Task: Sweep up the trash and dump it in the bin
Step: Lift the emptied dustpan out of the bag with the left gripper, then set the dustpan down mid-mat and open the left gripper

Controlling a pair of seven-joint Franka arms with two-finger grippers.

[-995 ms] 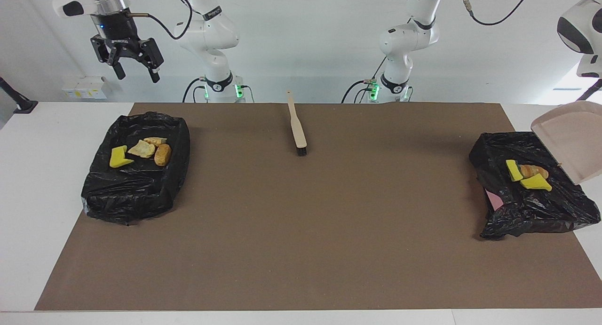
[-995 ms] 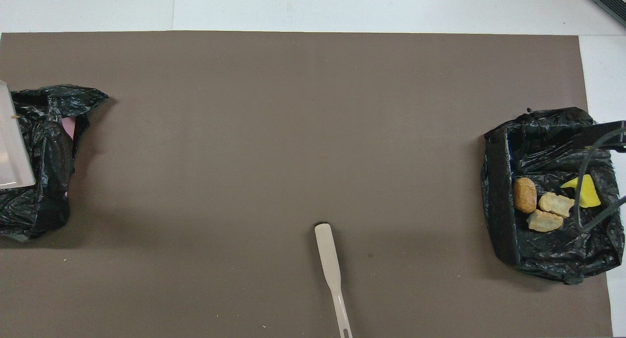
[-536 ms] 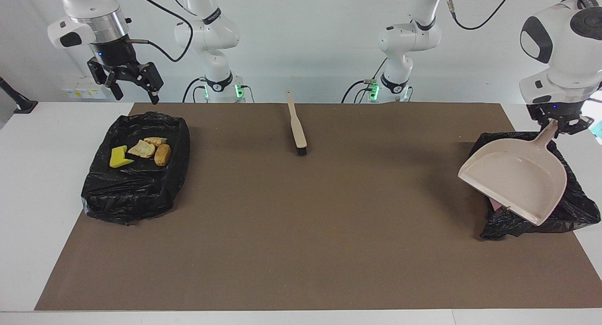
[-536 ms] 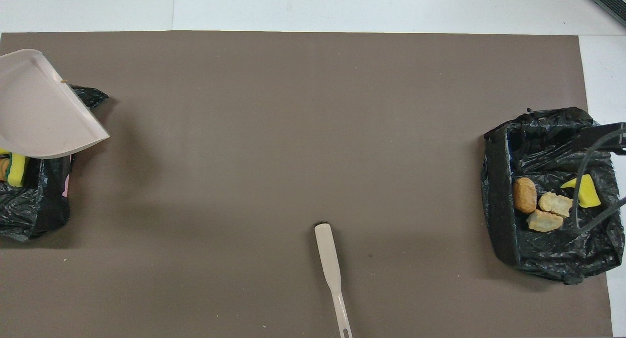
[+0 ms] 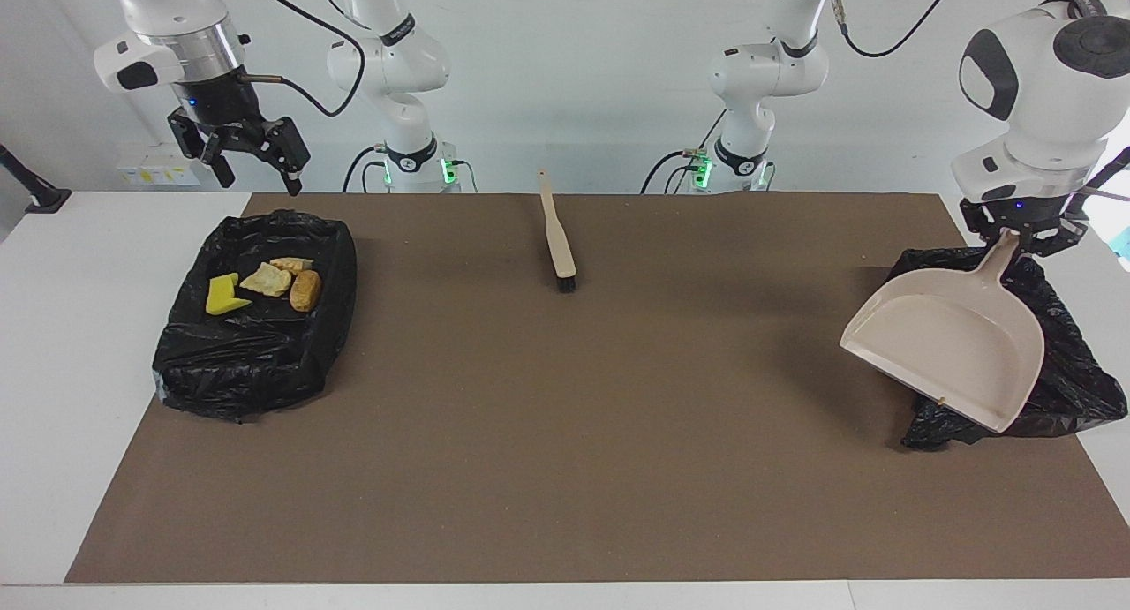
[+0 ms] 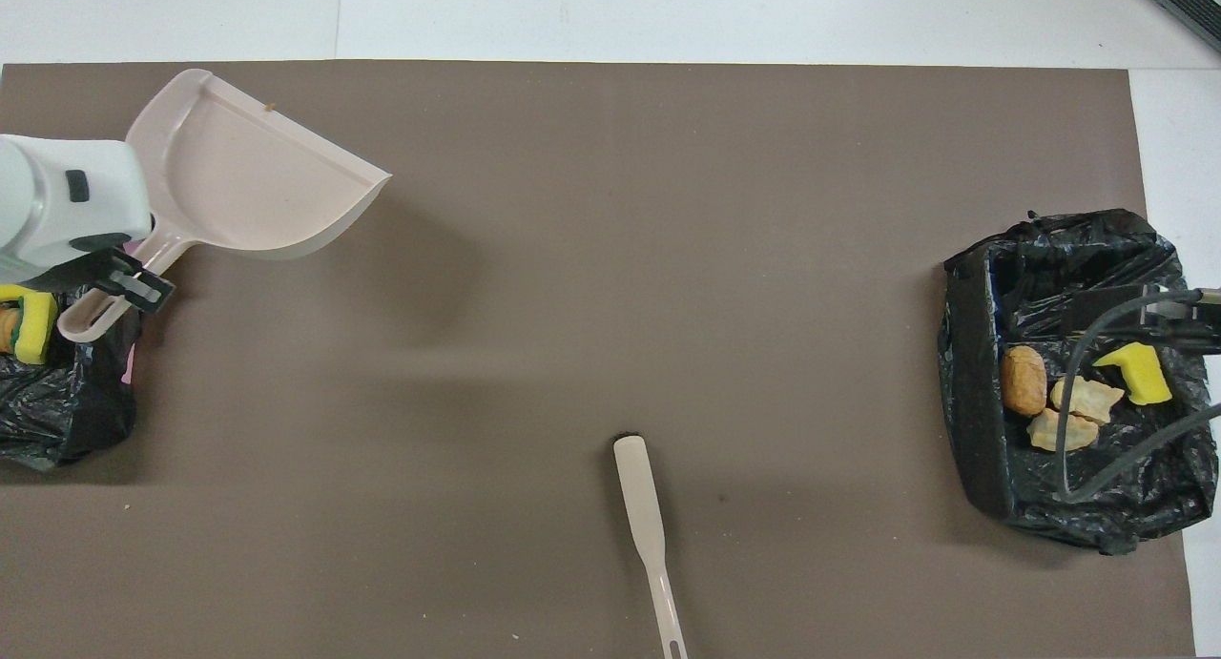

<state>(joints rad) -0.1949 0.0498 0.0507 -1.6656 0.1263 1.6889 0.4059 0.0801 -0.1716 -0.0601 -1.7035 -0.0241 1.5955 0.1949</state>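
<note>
the left gripper [image 5: 1024, 236] is clamped on the handle of the beige dustpan [image 5: 949, 350], which a second ago was tipped up over the black-lined bin [image 5: 1073, 372] and now has swung level and away from it, empty. some trash [image 6: 27, 327] lies in that bin under the hand. the right gripper [image 5: 252, 164] waits, jaws wide, over the second bin [image 5: 256, 354], where four more pieces [image 5: 265, 285] lie. the brush [image 5: 558, 239] rests on the mat between the two arms. i judge the dumping is finished.

White table [image 5: 53, 345]; brown mat [image 5: 565, 433] on it; two bag-lined bins [image 5: 256, 327], brush [image 5: 559, 239] on mat.
</note>
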